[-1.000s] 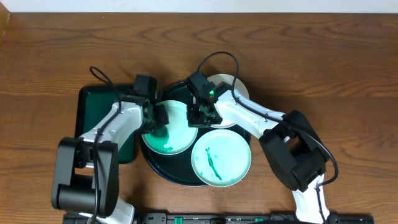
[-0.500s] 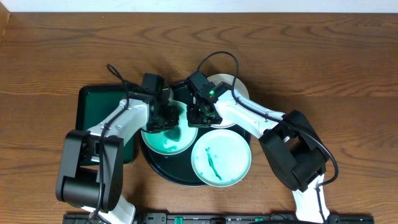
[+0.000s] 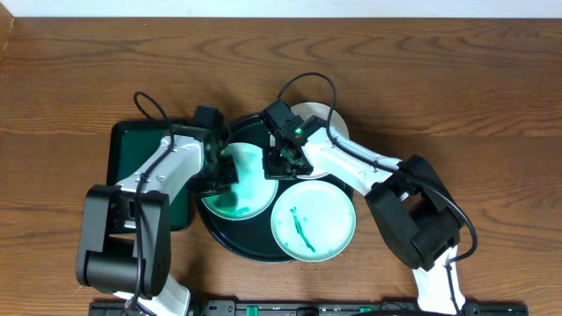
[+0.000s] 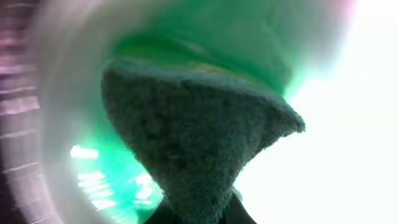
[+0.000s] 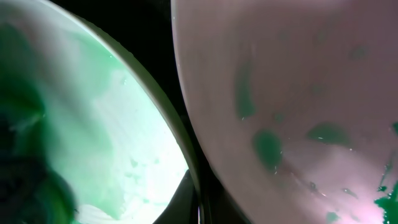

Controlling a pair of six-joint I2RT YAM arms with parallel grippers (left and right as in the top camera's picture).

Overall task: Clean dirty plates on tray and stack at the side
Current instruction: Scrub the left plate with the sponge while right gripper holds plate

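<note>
The round black-green tray (image 3: pixel 230 235) holds three plates. The left plate (image 3: pixel 250 189) is smeared teal. My left gripper (image 3: pixel 219 175) is shut on a dark grey-green cloth (image 4: pixel 193 137) and presses it on this plate (image 4: pixel 323 124). My right gripper (image 3: pixel 279 163) is shut on that plate's right rim (image 5: pixel 180 149), seen edge-on between its jaws in the right wrist view (image 5: pixel 198 200). The front plate (image 3: pixel 313 222) has a teal streak; the back plate shows in the right wrist view (image 5: pixel 298 93). The back plate (image 3: pixel 327 123) is partly hidden under my right arm.
A smaller rectangular dark green tray (image 3: pixel 140 167) lies just left of the round tray, under my left arm. Bare wooden table lies at the far left, the back and the right.
My left gripper swept the cloth towards the plate's upper right, then back to its left part. My right gripper and the plates have stayed put.
</note>
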